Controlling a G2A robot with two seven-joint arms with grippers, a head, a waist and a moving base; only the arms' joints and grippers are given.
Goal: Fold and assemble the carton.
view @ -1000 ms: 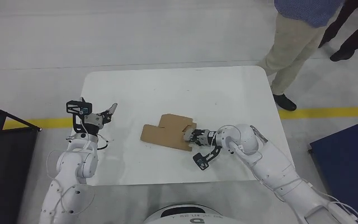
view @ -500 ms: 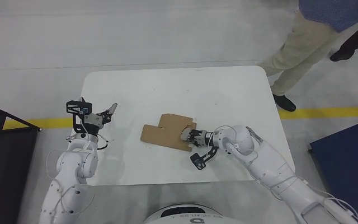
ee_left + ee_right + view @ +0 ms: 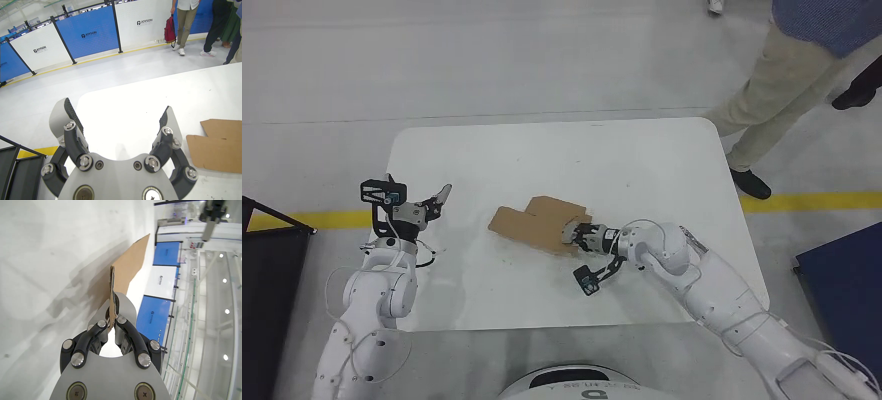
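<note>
Now, carton (image 3: 537,224) tilted, its edge pinched in right hand (image 3: 570,237)

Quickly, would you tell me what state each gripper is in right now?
Left gripper: open, empty.
Right gripper: shut on the carton.

White table (image 3: 542,150); dark rack (image 3: 267,290), perhaps, beside

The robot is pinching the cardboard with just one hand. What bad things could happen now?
1. The right gripper pinches only a thin strip at the edge of the carton, so the flat cardboard might slip out or tear there.
2. The left gripper is open and apart from the carton, so nothing steadies the far end. It might slide across the table instead of folding.
</note>
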